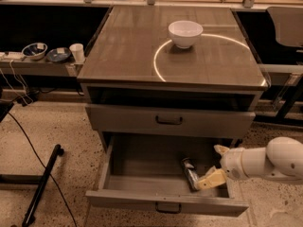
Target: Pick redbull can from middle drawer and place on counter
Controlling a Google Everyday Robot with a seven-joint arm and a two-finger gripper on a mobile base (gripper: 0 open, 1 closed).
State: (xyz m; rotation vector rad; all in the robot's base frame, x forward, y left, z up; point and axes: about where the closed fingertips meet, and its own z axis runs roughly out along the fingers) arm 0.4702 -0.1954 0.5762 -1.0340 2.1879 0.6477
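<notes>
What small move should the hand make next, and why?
Probably ease the hand toward the redbull can until its open fingers straddle it: the can lies on its side in the open middle drawer, right beside the hand, not yet gripped.

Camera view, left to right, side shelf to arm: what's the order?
First shelf bowl → second shelf bowl → cup → redbull can, lying in the open middle drawer → gripper, open, at the drawer's right end beside the can.
</notes>
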